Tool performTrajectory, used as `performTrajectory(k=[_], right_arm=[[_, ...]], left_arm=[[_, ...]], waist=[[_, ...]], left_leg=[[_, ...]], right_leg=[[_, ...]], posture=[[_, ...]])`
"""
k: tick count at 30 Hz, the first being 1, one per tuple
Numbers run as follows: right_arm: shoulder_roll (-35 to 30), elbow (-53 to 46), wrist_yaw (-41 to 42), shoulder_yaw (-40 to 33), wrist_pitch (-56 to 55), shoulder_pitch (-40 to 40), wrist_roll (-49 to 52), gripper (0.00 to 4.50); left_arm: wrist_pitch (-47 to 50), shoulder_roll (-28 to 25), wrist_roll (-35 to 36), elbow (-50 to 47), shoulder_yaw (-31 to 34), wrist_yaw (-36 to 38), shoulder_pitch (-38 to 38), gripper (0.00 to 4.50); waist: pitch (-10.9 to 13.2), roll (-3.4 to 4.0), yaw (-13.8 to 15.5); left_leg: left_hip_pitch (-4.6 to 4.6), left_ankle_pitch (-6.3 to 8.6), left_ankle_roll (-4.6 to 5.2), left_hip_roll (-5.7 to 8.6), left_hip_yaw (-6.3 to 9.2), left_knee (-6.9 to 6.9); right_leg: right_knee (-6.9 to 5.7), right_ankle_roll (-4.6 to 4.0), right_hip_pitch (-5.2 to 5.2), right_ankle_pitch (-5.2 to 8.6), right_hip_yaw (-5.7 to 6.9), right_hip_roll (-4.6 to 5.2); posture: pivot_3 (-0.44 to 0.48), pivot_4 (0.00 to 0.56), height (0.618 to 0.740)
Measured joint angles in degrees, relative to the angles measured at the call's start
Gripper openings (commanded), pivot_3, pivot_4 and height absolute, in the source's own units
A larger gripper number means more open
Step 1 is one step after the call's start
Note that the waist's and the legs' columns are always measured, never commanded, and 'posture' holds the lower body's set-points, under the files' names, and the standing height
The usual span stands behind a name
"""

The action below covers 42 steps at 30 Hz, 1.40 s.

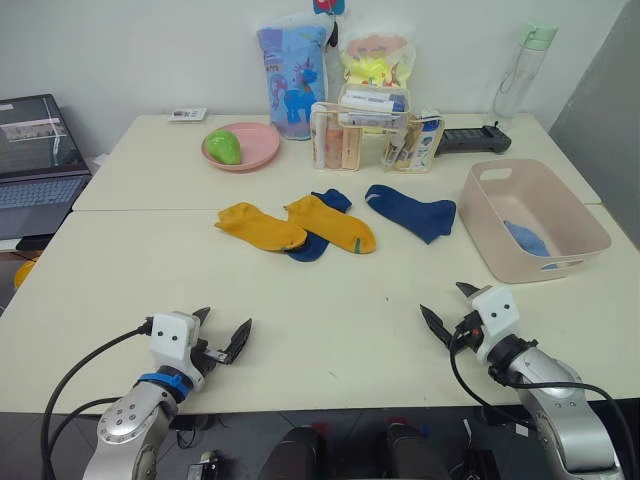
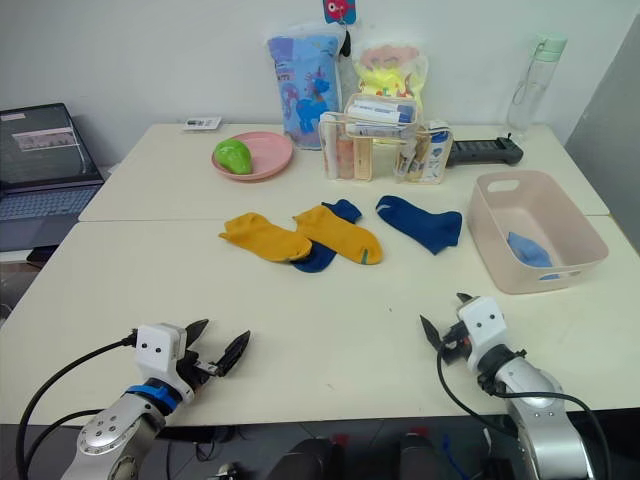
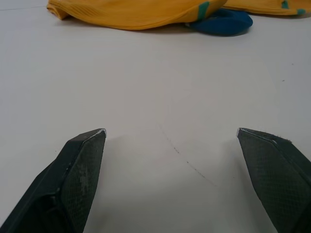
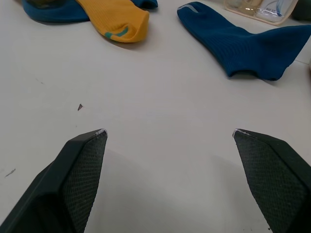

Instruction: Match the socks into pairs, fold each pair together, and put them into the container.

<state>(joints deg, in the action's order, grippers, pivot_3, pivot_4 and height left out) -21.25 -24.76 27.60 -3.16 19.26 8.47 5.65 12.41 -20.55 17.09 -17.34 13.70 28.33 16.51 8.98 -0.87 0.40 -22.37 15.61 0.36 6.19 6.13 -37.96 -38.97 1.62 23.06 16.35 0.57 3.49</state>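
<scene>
the left gripper (image 1: pixel 222 335) hung low over the near edge of the table (image 1: pixel 330 330), at about 7 o'clock from the table's middle, its two black fingers spread wide with nothing between them. the right gripper (image 1: pixel 447 308) sat at about 5 o'clock, its jaws likewise wide apart and empty.

the socks lay around the middle of the table, toward 12 o'clock from both grippers. one yellow sock (image 1: pixel 259 226) lay to the left, and a second yellow sock (image 1: pixel 331 224) lay just beside it on the right. both rested partly on a navy sock (image 1: pixel 316 240), whose toe and cuff poked out from under them. the other navy sock (image 1: pixel 412 211) lay flat by itself at 3 o'clock from that heap, apart from it and near the pink tub (image 1: pixel 585 233).

the tub stood at the right side of the table, at about 2 o'clock from the right gripper. light blue fabric (image 1: pixel 526 239) lay on its floor, but how many socks it made up could not be told.

at the far side stood a pink plate (image 1: pixel 258 148) with a green object (image 1: pixel 225 147) on it, a clear organiser box (image 1: pixel 374 136), two printed bags (image 1: pixel 293 67) against the wall and a bottle (image 1: pixel 520 72). a laptop (image 1: pixel 38 165) sat off at 9 o'clock.
</scene>
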Motion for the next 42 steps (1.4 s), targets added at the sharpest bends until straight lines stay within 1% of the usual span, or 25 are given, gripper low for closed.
performTrajectory(k=[2, 4, 7, 9, 11, 14, 17, 20, 24, 27, 29, 30, 31, 37, 39, 42], right_arm=[[-0.1, 0.1, 0.2, 0.0, -0.1, -0.3, 0.3, 4.46], [-1.9, 0.1, 3.2, 0.5, 0.3, -1.7, 2.3, 4.46], [-5.3, -0.5, 9.3, 2.6, 3.3, -8.3, 7.0, 4.46], [-6.7, -1.6, 12.0, 3.6, 5.3, -11.9, 9.5, 4.46], [-8.3, -1.6, 14.1, 5.4, 7.7, -15.9, 10.9, 4.46], [-8.9, -1.4, 16.0, 7.4, 10.3, -20.1, 12.3, 4.46], [-8.6, -0.2, 16.2, 9.3, 11.0, -23.0, 12.4, 4.46], [-7.6, 2.0, 16.0, 10.5, 11.0, -25.4, 11.9, 4.46], [-7.1, 3.4, 15.6, 11.4, 11.2, -26.4, 11.4, 4.46], [-6.0, 3.4, 14.6, 11.3, 11.9, -28.0, 11.5, 4.50], [-5.8, 3.4, 14.5, 11.3, 12.6, -28.1, 11.6, 4.50], [-5.8, 3.4, 14.4, 11.3, 12.8, -28.1, 11.6, 4.50], [-5.8, 3.4, 14.2, 11.2, 12.9, -28.1, 11.6, 4.50], [-5.8, 3.4, 13.4, 11.1, 13.7, -28.1, 11.8, 4.50], [-5.8, 3.4, 13.4, 11.1, 13.8, -28.1, 12.1, 4.50], [-5.8, 3.4, 13.3, 11.1, 13.9, -28.1, 12.3, 4.50]], left_arm=[[0.0, -0.1, 0.0, -0.4, -0.3, 0.0, -0.7, 4.50], [0.7, -1.1, -0.1, -0.4, -0.7, 0.0, -3.1, 4.50], [2.1, -4.7, -1.3, -0.2, -2.3, 0.5, -11.8, 4.50], [2.8, -6.0, -1.9, 0.1, -3.6, 1.1, -16.6, 4.50], [4.6, -6.4, -2.4, 2.8, -6.2, 1.8, -21.8, 4.50], [5.5, -6.3, -4.2, 7.8, -10.0, 2.3, -27.6, 4.50], [5.6, -6.1, -6.2, 13.6, -11.9, 2.1, -32.6, 4.50], [4.4, -5.5, -8.6, 18.6, -13.7, 1.7, -36.1, 4.50], [1.7, -4.3, -11.4, 24.9, -15.7, 1.1, -39.0, 4.50], [-0.8, -2.0, -12.3, 29.7, -16.1, 0.6, -41.8, 3.93], [-2.2, -1.4, -12.9, 31.2, -16.1, 0.3, -43.1, 3.25], [-2.9, -1.4, -13.1, 31.7, -16.1, 0.0, -43.6, 2.99], [-3.3, -1.1, -13.3, 32.1, -16.0, -0.2, -43.9, 2.58], [-4.4, -0.4, -13.7, 33.7, -16.0, -0.3, -44.1, 0.59], [-4.5, -0.4, -13.7, 33.7, -16.0, -0.2, -44.1, 0.03], [-4.6, -0.5, -13.6, 33.7, -15.8, -0.2, -44.1, 0.03]], waist=[[0.0, 0.00, 0.0], [0.0, -0.01, 0.0], [0.0, -0.01, -0.2], [0.0, -0.02, -0.3], [0.0, -0.04, -0.4], [0.0, -0.06, -0.4], [0.0, -0.06, -0.4], [0.0, -0.06, -0.4], [0.0, -0.06, -0.4], [0.0, -0.07, -0.4], [0.0, -0.07, -0.4], [0.0, -0.07, -0.4], [0.0, -0.07, -0.4], [0.0, -0.07, -0.5], [0.0, -0.07, -0.5], [0.0, -0.07, -0.5]], left_leg=[[0.00, 0.00, 0.00, 0.00, 0.00, 0.00], [-0.01, 0.00, 0.00, 0.00, 0.01, -0.01], [0.01, -0.01, 0.00, 0.00, 0.03, -0.03], [0.02, 0.00, 0.00, -0.01, 0.02, -0.02], [-0.03, 0.00, 0.00, 0.00, 0.01, -0.02], [-0.07, -0.01, -0.02, -0.01, 0.02, -0.03], [-0.07, -0.01, -0.02, -0.01, 0.02, -0.05], [-0.10, -0.01, -0.03, 0.00, 0.02, -0.05], [-0.13, -0.02, -0.03, 0.00, 0.02, -0.08], [-0.14, -0.02, -0.04, 0.00, 0.03, -0.12], [-0.16, -0.02, -0.04, 0.01, 0.02, -0.12], [-0.18, -0.02, -0.04, 0.01, 0.02, -0.12], [-0.18, -0.02, -0.04, 0.00, 0.02, -0.12], [-0.18, -0.02, -0.04, 0.00, 0.03, -0.12], [-0.18, -0.02, -0.04, 0.00, 0.03, -0.12], [-0.18, -0.02, -0.04, 0.01, 0.03, -0.12]], right_leg=[[0.00, 0.00, 0.00, 0.00, 0.01, 0.00], [-0.01, 0.00, 0.00, -0.01, 0.01, -0.01], [-0.03, -0.01, -0.06, -0.02, 0.04, -0.04], [0.02, -0.01, -0.08, -0.01, 0.03, -0.04], [0.05, -0.01, -0.03, -0.01, 0.03, -0.03], [0.02, -0.01, 0.04, -0.01, 0.03, -0.03], [-0.01, -0.01, 0.05, -0.02, 0.03, -0.03], [-0.01, -0.01, 0.09, -0.02, 0.03, -0.03], [-0.02, -0.01, 0.12, -0.02, 0.02, -0.03], [-0.04, -0.02, 0.12, -0.03, 0.03, -0.03], [-0.02, -0.01, 0.13, -0.03, 0.03, -0.03], [-0.02, -0.02, 0.16, -0.03, 0.03, -0.03], [-0.03, -0.02, 0.16, -0.03, 0.02, -0.03], [-0.04, -0.02, 0.16, -0.03, 0.03, -0.03], [-0.04, -0.02, 0.16, -0.03, 0.03, -0.03], [-0.04, -0.02, 0.16, -0.03, 0.03, -0.03]], posture=[[0.000, 0.150, 0.740], [0.000, 0.150, 0.740], [0.000, 0.150, 0.740], [0.000, 0.150, 0.740], [0.000, 0.150, 0.740], [0.000, 0.150, 0.740], [0.000, 0.150, 0.740], [0.000, 0.150, 0.740], [0.000, 0.150, 0.740], [0.000, 0.150, 0.740], [0.000, 0.150, 0.740], [0.000, 0.150, 0.740], [0.000, 0.150, 0.740], [0.000, 0.150, 0.740], [0.000, 0.150, 0.740], [0.000, 0.150, 0.740]])
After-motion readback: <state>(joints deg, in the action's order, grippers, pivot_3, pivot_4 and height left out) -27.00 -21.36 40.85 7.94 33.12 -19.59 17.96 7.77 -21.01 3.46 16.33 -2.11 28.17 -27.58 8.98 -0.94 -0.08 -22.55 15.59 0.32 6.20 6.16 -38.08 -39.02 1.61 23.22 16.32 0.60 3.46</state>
